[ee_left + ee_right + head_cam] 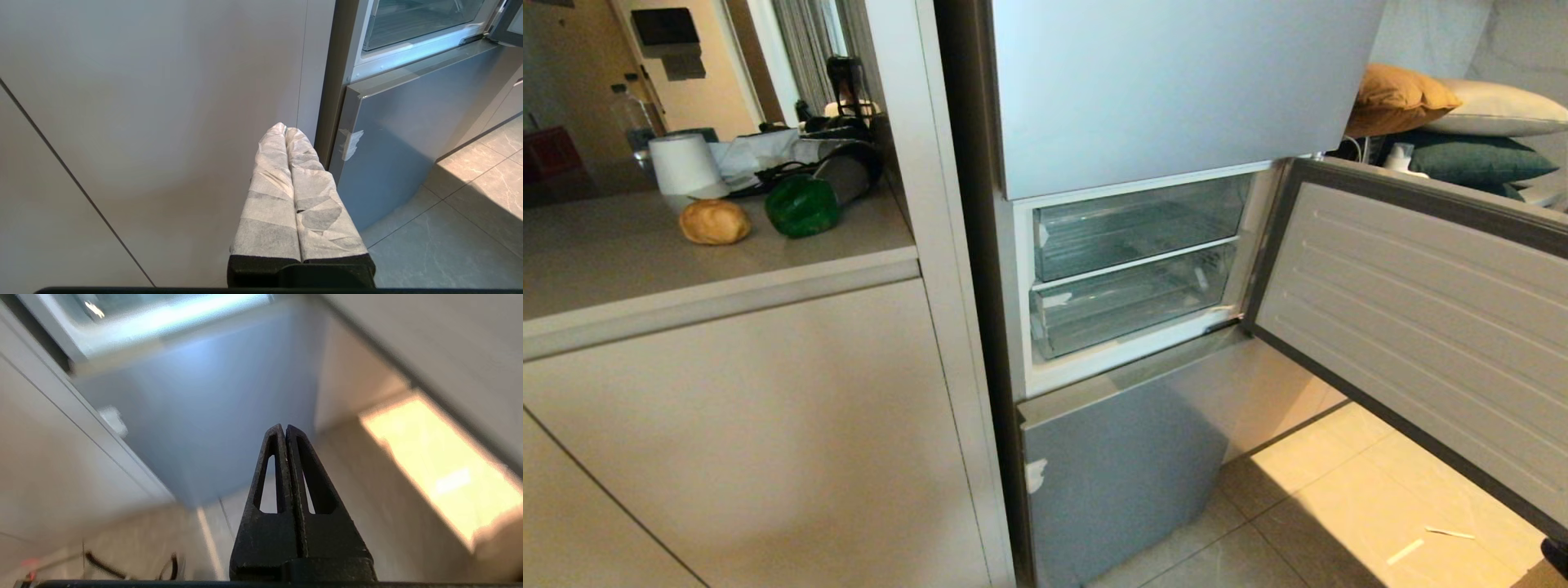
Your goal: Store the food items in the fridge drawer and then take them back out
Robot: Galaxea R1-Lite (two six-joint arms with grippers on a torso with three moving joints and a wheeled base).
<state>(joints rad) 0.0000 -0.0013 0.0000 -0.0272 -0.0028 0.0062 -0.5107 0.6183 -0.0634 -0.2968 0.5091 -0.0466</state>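
Observation:
Both food items lie on the counter at the left: a golden-brown roundish lump and, just to its right, a glossy green bell pepper. The middle fridge front stands swung open to the right, baring two clear fridge drawers, both with nothing in them. Neither arm shows in the head view. My left gripper, its fingers wrapped in white, is shut and held low before the cabinet beside the fridge. My right gripper is shut on nothing, low down, pointing at the lowest fridge front.
A white paper roll, a clear bottle and clutter stand behind the food. The lowest fridge front is closed, with a tape scrap on its left edge. Cushions lie behind the open front. White scraps lie on the tiled floor.

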